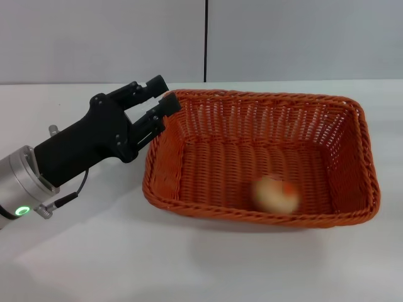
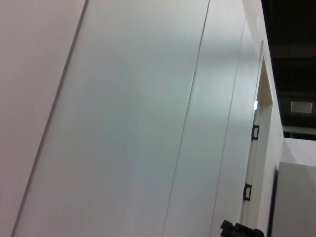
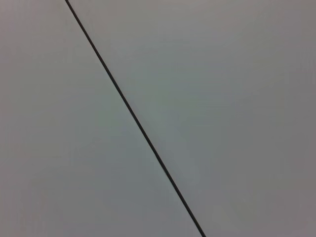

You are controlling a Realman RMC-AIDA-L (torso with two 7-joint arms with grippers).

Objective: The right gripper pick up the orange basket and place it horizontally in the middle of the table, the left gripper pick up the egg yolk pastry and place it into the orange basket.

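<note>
The orange basket lies lengthwise across the middle of the white table in the head view. Inside it, toward the near wall, the egg yolk pastry shows as a blurred pale bun with an orange patch. My left gripper hovers at the basket's left rim, open, with nothing between its fingers. The right gripper is out of view; the right wrist view shows only a grey wall with a dark seam.
A grey wall with a vertical seam stands behind the table. The left wrist view looks at wall panels and a door frame.
</note>
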